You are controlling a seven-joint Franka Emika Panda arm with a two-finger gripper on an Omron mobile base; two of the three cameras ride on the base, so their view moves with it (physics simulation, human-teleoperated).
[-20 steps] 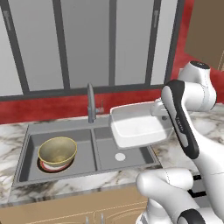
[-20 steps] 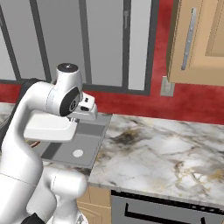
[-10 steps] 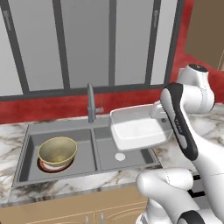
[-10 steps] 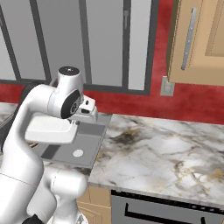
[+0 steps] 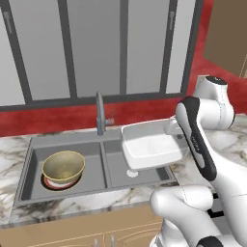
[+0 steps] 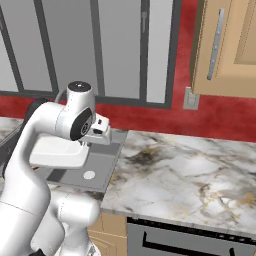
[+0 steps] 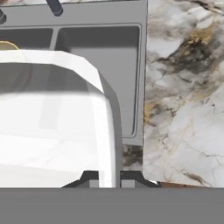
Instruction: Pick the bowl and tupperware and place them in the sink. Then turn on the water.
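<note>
In the left base view we see the arm rise from the lower right of the frame, bend at a dark elbow and reach left toward the centre, where the gripper (image 5: 172, 126) sits at the right wall of the tupperware (image 5: 150, 144). In the hand view the two finger tips (image 7: 89, 178) stand at the bottom centre, pinched narrowly on that wall, so we hold the tupperware by its rim, lifted and about level over the right basin of the sink (image 5: 62, 185). The bowl (image 5: 63, 167) lies in the left basin, at the lower left of the frame, on a red-and-white plate (image 5: 52, 184). The faucet (image 5: 100, 114) stands behind the divider, above centre. The marble bench (image 6: 190, 175) spreads across the right of the right base view. We can read no writing or labels anywhere.
</note>
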